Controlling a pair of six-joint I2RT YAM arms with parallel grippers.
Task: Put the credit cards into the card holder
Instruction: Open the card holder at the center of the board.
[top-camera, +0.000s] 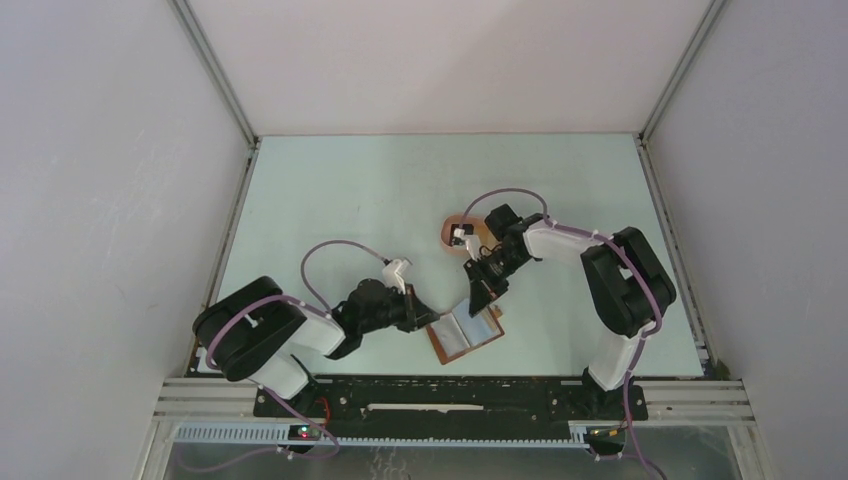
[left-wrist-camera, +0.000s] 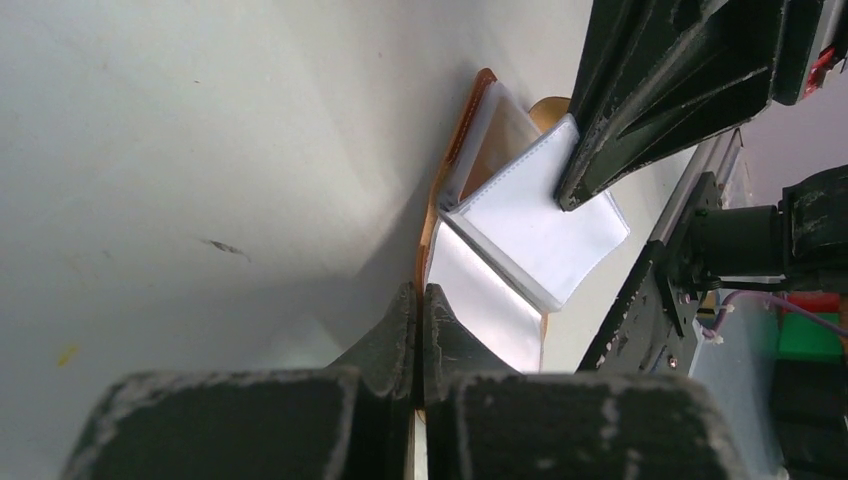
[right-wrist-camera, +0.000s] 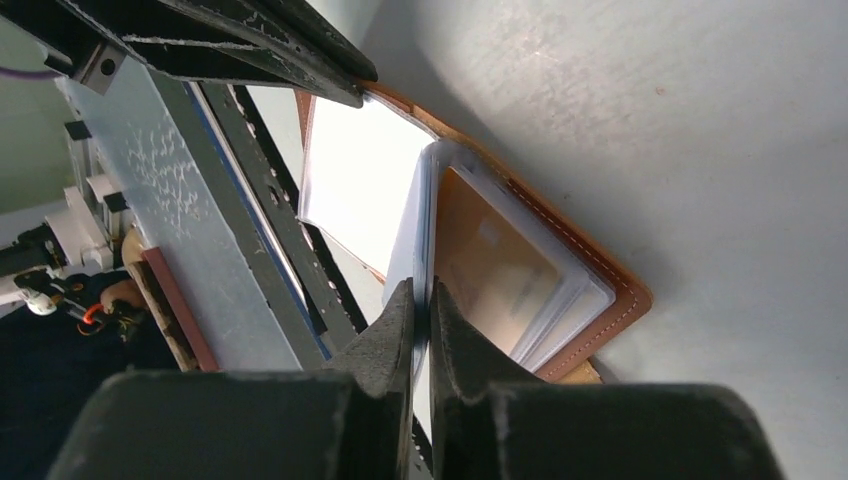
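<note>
right wrist view: your right gripper (right-wrist-camera: 422, 292) is closed on a clear sleeve (right-wrist-camera: 418, 215) of the card holder (right-wrist-camera: 625, 300), which lies open on the table (top-camera: 350, 200) between the arms. if you pull too hard, the sleeve can tear, or the holder slips from the left gripper (left-wrist-camera: 420, 297), closed at its edge. one tan card (right-wrist-camera: 495, 275) sits in another sleeve; what the oval tray (top-camera: 450, 226) holds i cannot tell.

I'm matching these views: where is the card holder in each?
Top external: card holder low centre, between the arms.
Left wrist: right of centre, lying open.
Right wrist: centre, lying open.
Shared landmark: the black near-edge rail.
</note>
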